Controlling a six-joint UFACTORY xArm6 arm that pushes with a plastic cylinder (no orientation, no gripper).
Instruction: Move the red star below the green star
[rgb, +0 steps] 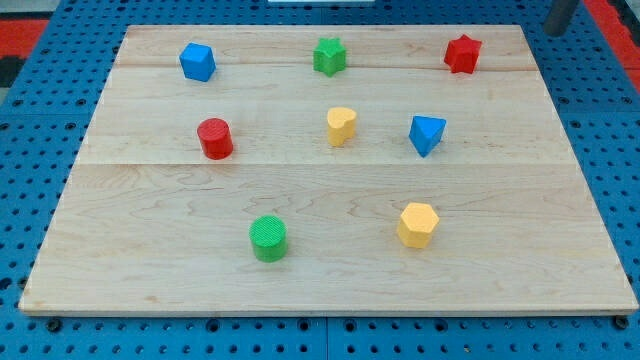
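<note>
**Mia:** Where is the red star (462, 53)?

**Ben:** It sits near the top right corner of the wooden board (330, 285). It stands by itself, and no other block touches it.

**Mia:** And the green star (329, 56)?

**Ben:** It is at the top too, near the middle. The two stars are in the same row, well apart. The red star is to the view's right of the green one, not below it.

**Mia:** What is under the green star?

**Ben:** The yellow heart (341, 126) is just below it, in the middle row. The red cylinder (214, 138) is on the left of that row, and the blue block (427, 134) is on the right. I cannot tell that one's shape for sure.

**Mia:** What else is on the board?

**Ben:** A blue cube (197, 61) is up at the top left. Near the bottom are a green cylinder (268, 238) and a yellow hexagon (418, 224).

**Mia:** Can you see my tip?

**Ben:** Only a bit of the dark rod (560, 15) shows at the top right edge, past the board's corner. Its very end is hard to make out. It is up and to the right of the red star, and it is not touching it.

**Mia:** Are the jaws open or closed?

**Ben:** There are no jaws to see. The arm ends in just a rod.
</note>
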